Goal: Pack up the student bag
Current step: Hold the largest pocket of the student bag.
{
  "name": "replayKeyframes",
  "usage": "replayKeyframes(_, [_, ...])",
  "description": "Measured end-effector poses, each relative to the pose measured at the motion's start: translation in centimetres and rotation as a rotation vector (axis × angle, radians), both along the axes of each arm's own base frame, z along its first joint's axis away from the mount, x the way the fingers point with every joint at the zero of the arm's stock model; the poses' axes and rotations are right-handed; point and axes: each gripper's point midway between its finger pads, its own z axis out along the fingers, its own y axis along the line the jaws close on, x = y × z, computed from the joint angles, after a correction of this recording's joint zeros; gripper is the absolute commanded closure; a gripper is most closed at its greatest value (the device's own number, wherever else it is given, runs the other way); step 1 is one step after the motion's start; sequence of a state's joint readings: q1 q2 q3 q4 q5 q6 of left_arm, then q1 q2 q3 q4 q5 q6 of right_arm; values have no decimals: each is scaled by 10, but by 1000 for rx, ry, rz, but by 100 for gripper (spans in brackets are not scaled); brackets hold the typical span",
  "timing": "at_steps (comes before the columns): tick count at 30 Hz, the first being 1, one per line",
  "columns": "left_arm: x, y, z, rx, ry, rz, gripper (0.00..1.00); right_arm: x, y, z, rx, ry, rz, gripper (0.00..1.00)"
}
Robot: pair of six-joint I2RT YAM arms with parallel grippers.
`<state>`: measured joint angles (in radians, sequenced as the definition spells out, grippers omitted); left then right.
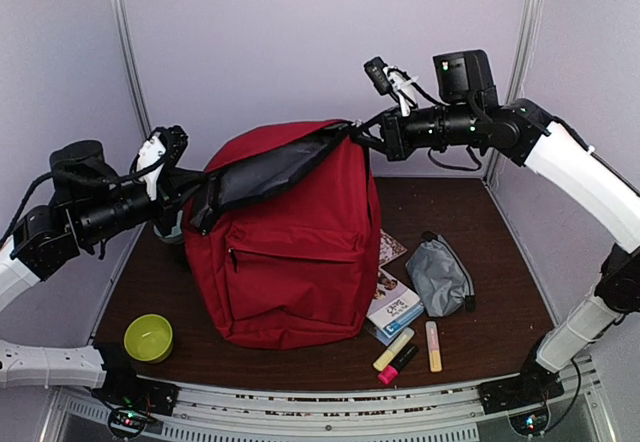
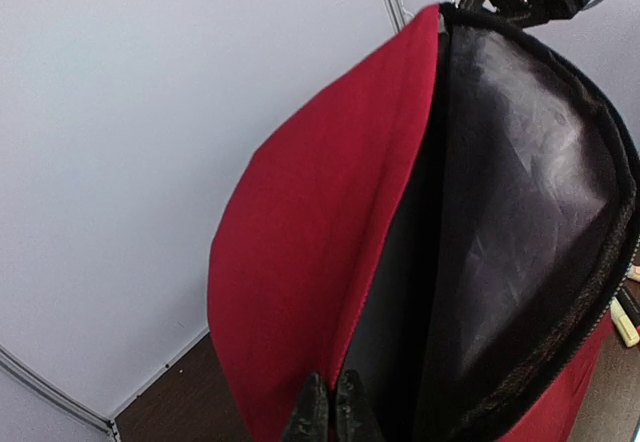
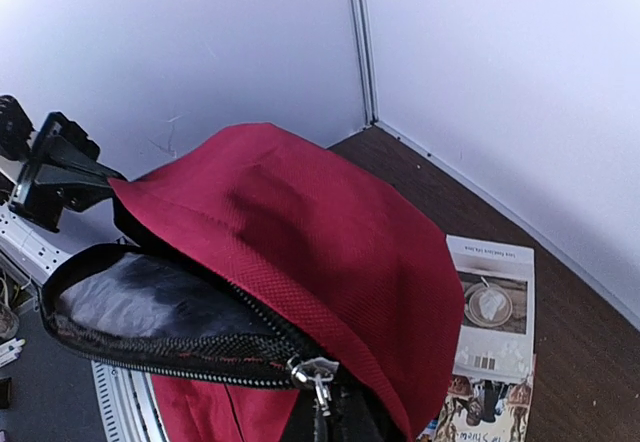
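The student bag (image 1: 300,252) is a large red backpack standing upright at mid table, its front zip pocket toward me and its top zip opening pulled wide, showing the grey lining (image 1: 265,172). My left gripper (image 1: 197,190) is shut on the red rim at the left end of the opening; the left wrist view shows its fingertips (image 2: 331,409) pinched on that edge, red bag (image 2: 320,232) beyond. My right gripper (image 1: 366,136) holds the right end of the opening. In the right wrist view its jaws (image 3: 345,424) are closed on the bag (image 3: 330,242) just under the zip slider (image 3: 316,372).
Right of the bag lie a small grey zip pouch (image 1: 440,274), booklets (image 1: 395,304), also seen in the right wrist view (image 3: 490,307), and highlighters in yellow (image 1: 392,349), pink (image 1: 398,365) and orange (image 1: 433,347). A yellow-green cup (image 1: 148,337) stands front left. White walls close behind.
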<state>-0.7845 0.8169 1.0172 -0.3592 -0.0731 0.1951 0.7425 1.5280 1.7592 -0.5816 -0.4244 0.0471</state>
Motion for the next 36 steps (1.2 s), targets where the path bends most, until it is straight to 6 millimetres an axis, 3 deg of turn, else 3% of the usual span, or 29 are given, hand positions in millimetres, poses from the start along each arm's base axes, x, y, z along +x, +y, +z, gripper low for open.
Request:
replayKeyframes(2, [-1, -1, -2, 11, 5, -10, 50, -7, 12, 16, 11, -38, 40, 100])
replayKeyframes(3, [-1, -2, -3, 16, 9, -13, 42, -14, 21, 28, 18, -68, 75, 100])
replayKeyframes(6, [4, -7, 8, 28, -2, -17, 34, -36, 42, 44, 27, -132, 169, 100])
replayKeyframes(9, [14, -14, 30, 33, -39, -6, 31, -58, 58, 47, 25, -166, 263, 100])
replayKeyframes(14, [27, -32, 51, 59, -77, -33, 6, -61, 68, 34, 4, -164, 320, 100])
replayKeyframes(21, [37, -75, 28, 152, -37, -178, 2, -62, 75, 24, -3, -145, 357, 100])
replayKeyframes(25, [54, -94, 39, 202, -63, -193, 2, -67, 76, 25, 6, -140, 382, 100])
replayKeyframes(26, [58, -97, 43, 210, -75, -193, 5, -68, 76, 25, 7, -140, 387, 100])
replayKeyframes(27, [62, -101, 47, 217, -90, -191, 15, -69, 77, 25, 9, -139, 393, 100])
replayKeyframes(28, [65, -102, 48, 225, -99, -188, 35, -70, 77, 25, 11, -138, 399, 100])
replayKeyframes(29, [68, -104, 48, 233, -104, -184, 78, -71, 77, 25, 12, -137, 403, 100])
replayKeyframes(30, [70, -105, 47, 242, -106, -184, 100, -71, 77, 25, 12, -137, 404, 100])
replayKeyframes(36, [69, -106, 41, 253, -125, -182, 100, -64, 72, 16, 12, -122, 382, 100])
